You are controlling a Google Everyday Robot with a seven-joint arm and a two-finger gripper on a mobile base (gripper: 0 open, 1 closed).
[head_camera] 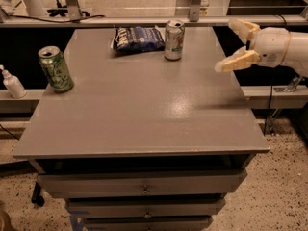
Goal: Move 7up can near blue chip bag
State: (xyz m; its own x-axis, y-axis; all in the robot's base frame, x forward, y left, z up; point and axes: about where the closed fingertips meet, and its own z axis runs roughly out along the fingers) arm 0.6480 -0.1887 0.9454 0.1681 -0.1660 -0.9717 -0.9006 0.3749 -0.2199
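The 7up can (174, 39), silver-white with green lettering, stands upright at the back of the grey table (144, 109). It stands just right of the blue chip bag (137, 38), which lies flat, and almost touches it. My gripper (231, 45) is open and empty, hovering above the table's right edge. It is well to the right of the can and apart from it.
An all-green patterned can (56, 69) stands upright near the table's left edge. A small white bottle (11, 82) sits on a ledge left of the table. Drawers (144, 189) are under the tabletop. A rail runs behind the table.
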